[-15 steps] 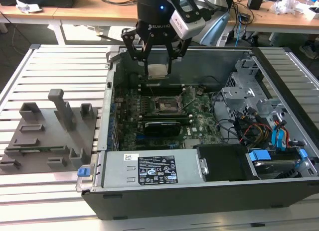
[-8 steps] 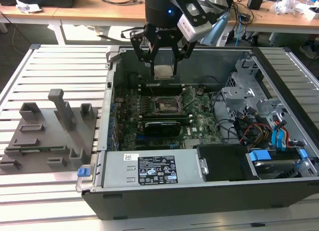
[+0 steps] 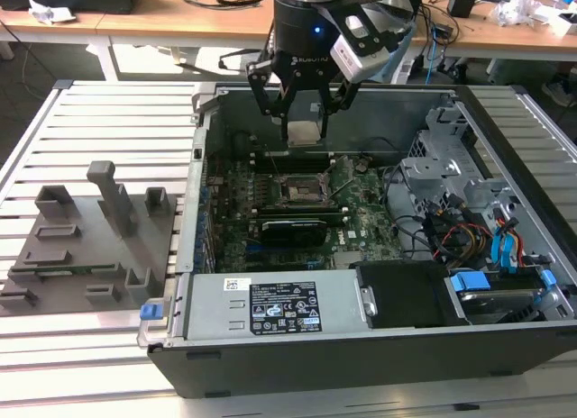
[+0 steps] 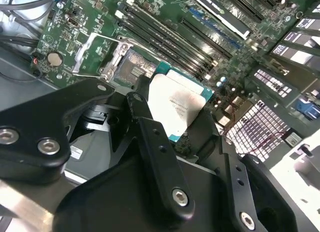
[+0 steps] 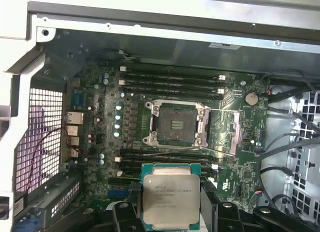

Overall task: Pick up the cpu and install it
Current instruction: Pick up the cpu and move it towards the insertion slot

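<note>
The cpu (image 3: 305, 134) is a flat square chip with a silvery top plate and a thin green border. My gripper (image 3: 305, 128) is shut on it and holds it over the motherboard inside the open computer case (image 3: 203, 247). In both wrist views the cpu (image 5: 171, 199) (image 4: 177, 104) sits level between black fingers (image 5: 122, 214) (image 4: 150, 127). The open socket (image 5: 175, 124) (image 3: 297, 191) lies below the chip and a short way off to one side. Its metal frame (image 4: 100, 54) is flipped up and its contact field is bare.
Memory slots (image 5: 172, 79) run along both sides of the socket. A black card (image 3: 293, 229) lies nearer the power supply (image 3: 279, 308). A drive cage (image 3: 442, 166) and cables (image 3: 469, 233) fill the exterior view's right. A grey tray (image 3: 81, 247) stands on the slatted table at its left.
</note>
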Motion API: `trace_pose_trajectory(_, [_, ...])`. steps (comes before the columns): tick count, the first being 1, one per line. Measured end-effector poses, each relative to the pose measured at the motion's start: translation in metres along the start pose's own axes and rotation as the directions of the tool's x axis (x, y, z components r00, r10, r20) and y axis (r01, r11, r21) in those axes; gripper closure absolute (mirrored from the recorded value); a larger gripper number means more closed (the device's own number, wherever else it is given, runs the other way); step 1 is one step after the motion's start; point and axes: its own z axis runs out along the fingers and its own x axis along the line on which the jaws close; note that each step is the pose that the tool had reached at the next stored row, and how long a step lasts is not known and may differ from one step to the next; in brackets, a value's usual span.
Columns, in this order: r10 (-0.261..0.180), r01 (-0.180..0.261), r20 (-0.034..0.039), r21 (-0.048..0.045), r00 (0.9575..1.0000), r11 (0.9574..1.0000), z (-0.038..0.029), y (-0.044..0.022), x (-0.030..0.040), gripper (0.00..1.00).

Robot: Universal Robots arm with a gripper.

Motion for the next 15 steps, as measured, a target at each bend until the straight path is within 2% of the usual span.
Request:
trace_pose_trajectory(2, [0.000, 0.000, -0.0001, 0.0001, 1.0000, 1.0000, 0.0028, 0.0020, -0.0023, 0.45])
trace_pose_trajectory(4, [0.000, 0.000, -0.0001, 0.0001, 1.0000, 1.0000, 0.0101, 0.0073, -0.0092, 0.45])
trace_pose_trajectory(9, [0.000, 0.000, -0.0001, 0.0001, 1.0000, 1.0000, 0.0193, 0.0126, -0.0168, 0.45])
trace_pose_trajectory(15, [0.000, 0.000, 0.0000, -0.0001, 1.0000, 1.0000, 0.0265, 0.0161, -0.0225, 0.45])
